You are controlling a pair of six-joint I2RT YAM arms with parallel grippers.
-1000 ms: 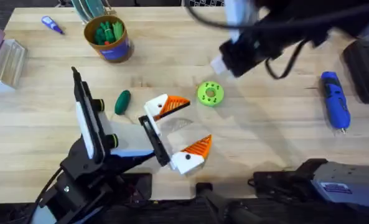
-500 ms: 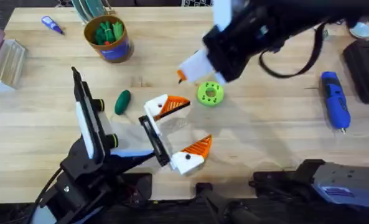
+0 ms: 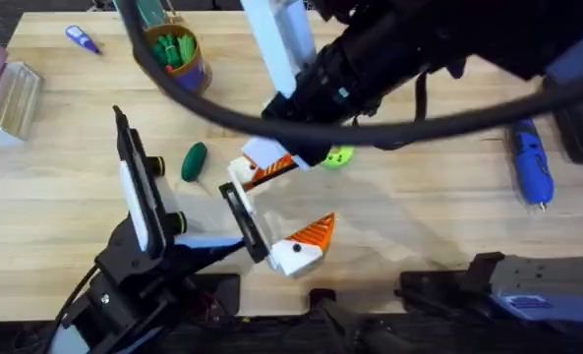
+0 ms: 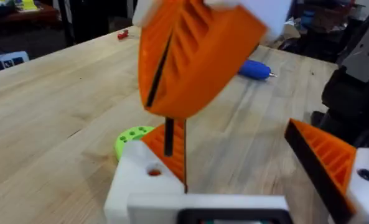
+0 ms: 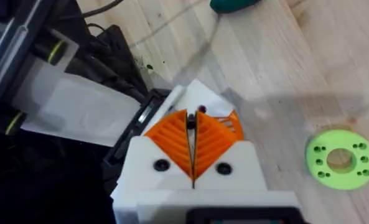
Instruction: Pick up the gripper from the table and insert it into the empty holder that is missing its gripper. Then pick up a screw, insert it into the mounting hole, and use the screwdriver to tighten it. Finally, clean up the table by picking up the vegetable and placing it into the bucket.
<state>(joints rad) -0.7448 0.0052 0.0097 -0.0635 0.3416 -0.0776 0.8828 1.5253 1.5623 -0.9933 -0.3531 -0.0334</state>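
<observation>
Orange ribbed pads of the right gripper point(image 5: 191, 119) are pressed together, and a thin dark pin point(image 4: 168, 135) sticks out from the slit between them, pointing down; I cannot tell what the pin is. Half a second ago this gripper hung just above the lime-green disc point(image 3: 340, 155). It has since swung down and toward the left arm, so that it now sits directly over the farther finger of the left gripper point(image 3: 301, 197), and its arm covers part of the disc. In the left wrist view the pin's lower end comes down against the orange wedge on that finger's white mount point(image 4: 140, 180), close to the mount's small hole. The left gripper has not moved: its two fingers stand wide apart and hold nothing. The vegetable point(image 3: 194, 160) lies where it was on the wooden table point(image 3: 419, 226), near the left gripper on the side away from the right arm, well clear of both grippers. The bucket point(image 3: 185, 71) stands at the table's far side, now crossed by the right arm's black cable point(image 3: 203, 98). The screwdriver point(image 3: 530, 167) lies untouched far off at the right.
</observation>
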